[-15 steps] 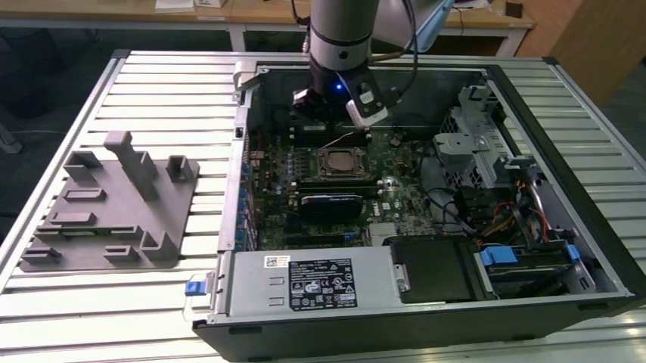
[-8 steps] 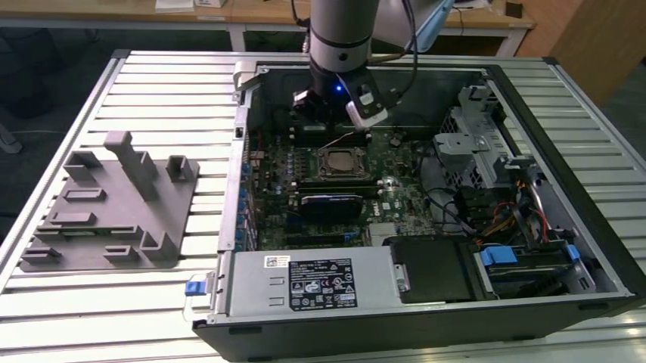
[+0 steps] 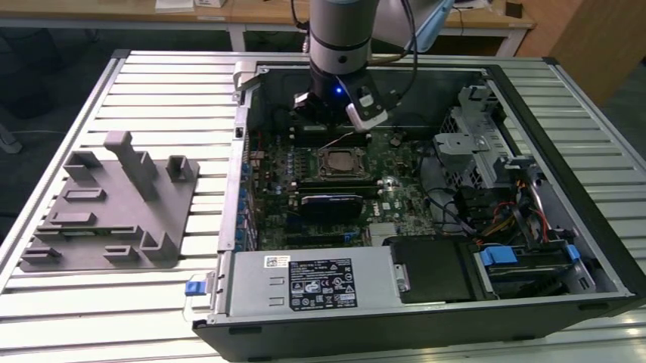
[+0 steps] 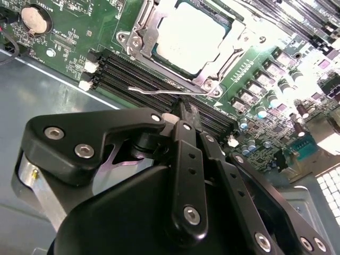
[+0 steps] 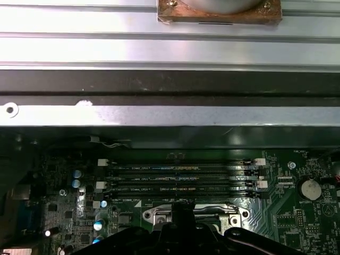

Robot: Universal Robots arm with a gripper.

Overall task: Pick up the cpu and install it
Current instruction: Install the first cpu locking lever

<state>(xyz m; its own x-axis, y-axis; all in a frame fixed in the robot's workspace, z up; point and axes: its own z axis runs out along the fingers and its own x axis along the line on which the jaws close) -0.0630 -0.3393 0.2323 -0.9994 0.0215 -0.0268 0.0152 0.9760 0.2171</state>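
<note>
The cpu [image 3: 340, 160], a small silvery-white square, lies flat inside the black socket frame [image 3: 340, 172] on the green motherboard in the open computer case. It shows bright in the second wrist view too, the cpu [image 4: 191, 36] framed by the metal socket bracket. My gripper [image 3: 325, 122] hangs just behind the socket, low over the board. In the second wrist view its black fingers [image 4: 183, 114] come together at a narrow tip, close to the socket's thin wire lever [image 4: 159, 91]. Nothing shows between them.
A grey tray [image 3: 106, 204] with upright blocks stands on the slatted table at the exterior view's left. Memory slots [image 5: 180, 178] run beside the socket. The case holds a power supply [image 3: 302, 280], a drive cage [image 3: 485, 144] and cables; its walls [image 3: 242, 151] hem the arm in.
</note>
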